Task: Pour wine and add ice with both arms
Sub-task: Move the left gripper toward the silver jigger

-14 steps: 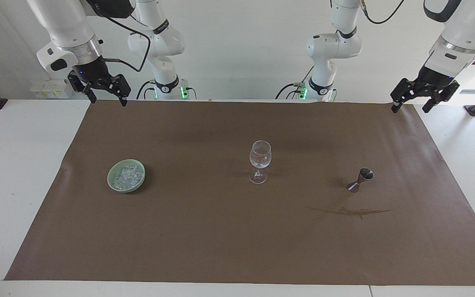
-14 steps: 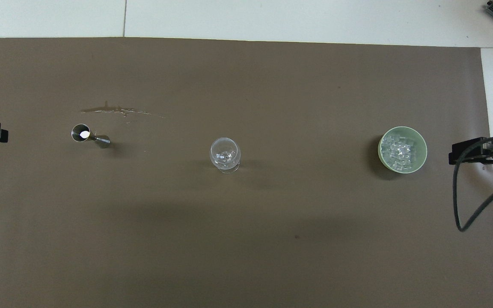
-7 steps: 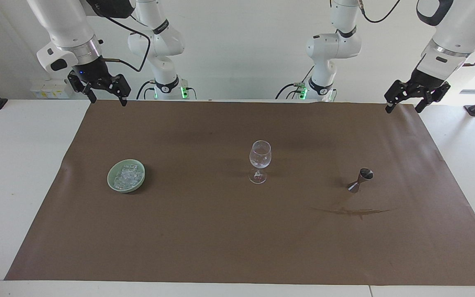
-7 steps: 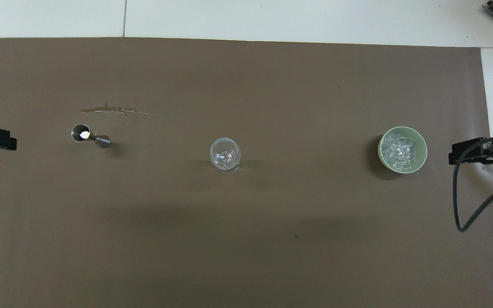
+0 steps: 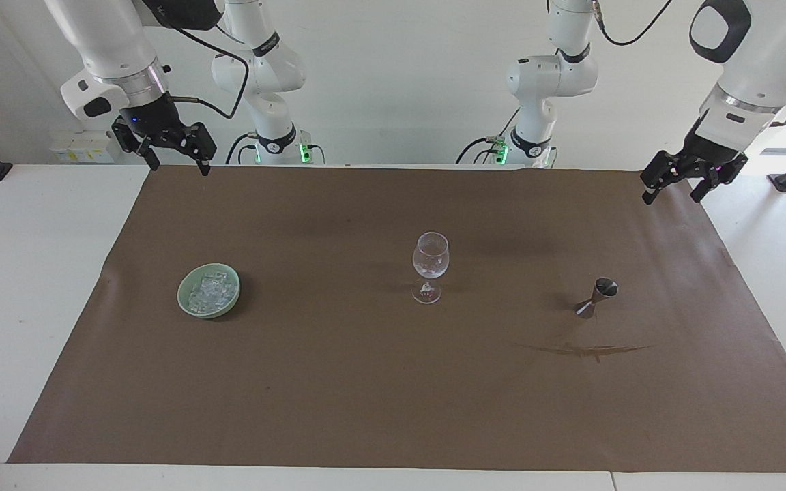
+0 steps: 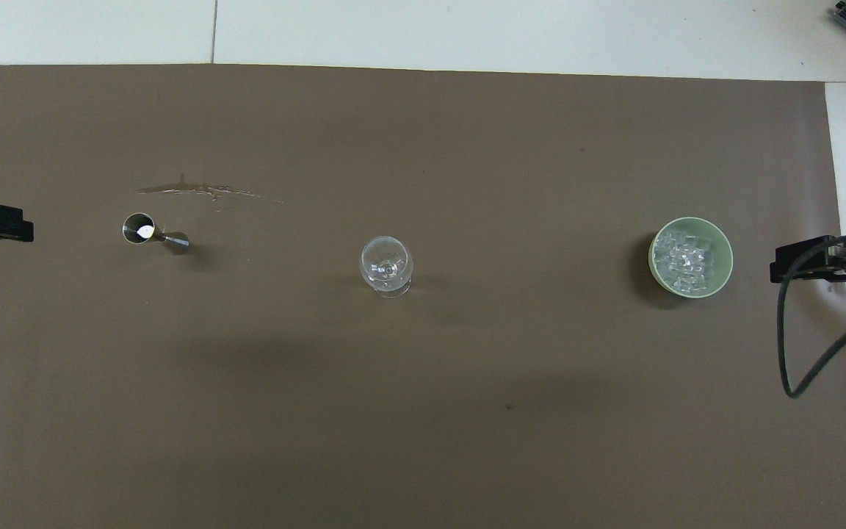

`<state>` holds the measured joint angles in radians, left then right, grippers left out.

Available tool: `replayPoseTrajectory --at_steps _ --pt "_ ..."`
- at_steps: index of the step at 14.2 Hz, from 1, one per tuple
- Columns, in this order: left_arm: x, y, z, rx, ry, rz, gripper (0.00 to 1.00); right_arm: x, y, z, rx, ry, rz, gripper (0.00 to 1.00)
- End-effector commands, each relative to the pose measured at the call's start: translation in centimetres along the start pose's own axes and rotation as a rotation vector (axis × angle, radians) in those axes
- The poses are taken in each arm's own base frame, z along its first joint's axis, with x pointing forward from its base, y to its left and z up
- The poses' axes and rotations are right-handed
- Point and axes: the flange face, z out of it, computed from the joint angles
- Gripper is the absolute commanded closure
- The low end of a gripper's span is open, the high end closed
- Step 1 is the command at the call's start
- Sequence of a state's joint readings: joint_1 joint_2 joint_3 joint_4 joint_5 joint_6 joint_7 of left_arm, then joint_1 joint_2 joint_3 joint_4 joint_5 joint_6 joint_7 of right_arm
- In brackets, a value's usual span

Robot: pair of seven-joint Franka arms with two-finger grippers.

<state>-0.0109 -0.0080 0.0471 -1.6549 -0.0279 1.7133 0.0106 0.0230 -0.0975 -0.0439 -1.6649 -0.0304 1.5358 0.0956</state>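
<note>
Both arms raised, nothing held.
I see the left gripper (image 5: pixel 673 191) spread over the mat's (image 5: pixel 366 382) corner, the right gripper (image 5: pixel 173 162) spread likewise; the ice (image 5: pixel 210 293) fills a green bowl (image 5: pixel 185 305) toward the right arm's end, beside the wine glass (image 5: pixel 430 273).

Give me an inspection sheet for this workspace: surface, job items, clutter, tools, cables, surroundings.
Surface: brown paper mat on a white table; dark wet streak beside the jigger.
Job items: ice heaped in a green bowl toward the right arm's end; wine glass upright mid-mat; steel jigger upright toward the left arm's end.
Clutter: nothing seen.
Tools: left tool open, empty, over the mat's corner; right tool open, empty, over the mat's edge.
Cables: black cable loops off the right arm.
Surroundings: white wall; arm bases with green lights.
</note>
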Motion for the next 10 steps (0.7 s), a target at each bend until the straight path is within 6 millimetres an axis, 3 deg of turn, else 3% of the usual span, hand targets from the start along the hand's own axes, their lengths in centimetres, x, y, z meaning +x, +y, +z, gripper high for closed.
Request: replayPoseTrajectory --at_steps 1,2,7,10 --pt "4.2 -2.4 2.2 -0.026 -0.005 -0.083 0.0 -0.4 0.0 -0.1 0.009 0.003 -0.025 0.0" --pt "5.0 -3.3 2.9 -0.033 0.002 -0.129 0.0 -0.4 0.0 0.0 0.008 0.002 -0.025 0.0" --pt "9.2 -3.0 6.6 -0.104 -0.028 -0.333 0.0 -0.4 0.0 -0.1 0.008 0.003 -0.023 0.0" --pt "11.0 -3.9 9.2 -0.13 -0.035 -0.504 0.0 -0.4 0.0 -0.1 0.008 0.003 -0.025 0.0"
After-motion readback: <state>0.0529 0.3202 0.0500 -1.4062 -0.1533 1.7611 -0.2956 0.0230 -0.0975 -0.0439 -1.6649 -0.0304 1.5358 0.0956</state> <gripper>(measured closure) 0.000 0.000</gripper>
